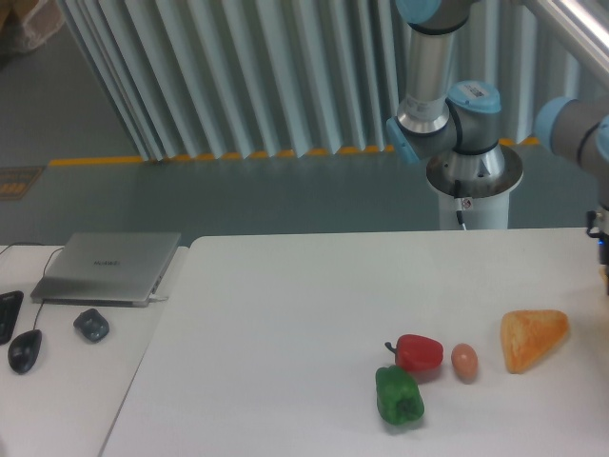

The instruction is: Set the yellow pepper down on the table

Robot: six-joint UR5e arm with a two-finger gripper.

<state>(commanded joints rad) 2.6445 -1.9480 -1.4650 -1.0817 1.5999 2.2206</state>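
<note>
Four things are laid out on the right half of the table (285, 314): a red pepper (419, 352), with a green pepper (399, 396) just in front of it and touching or nearly so, a small orange-brown egg (464, 362) just to the right of the red one, and a pale-orange wedge (533, 338) a bit further right, set apart from the egg. The yellow pepper can't be clearly spotted anywhere in view – only a sliver of something yellow is seen at the table's right edge. The arm (571, 129) is partly cut off at the right edge; only the shoulder, the upper arm and part of the forearm and wrist are caught, so the gripper is out of view and whether the fingers are apart or together can't be told. The tabletop is plain matte white. To the left, on an adjoining white desk (76, 381), a closed grey laptop (109, 267) is parked, with a dark mouse (91, 325) and another one (25, 349) in front of it. Behind it all – a grey floor with a yellow stripe (190, 157) and a pale ribbed wall (238, 76), plus the arm's round base (473, 171).
</note>
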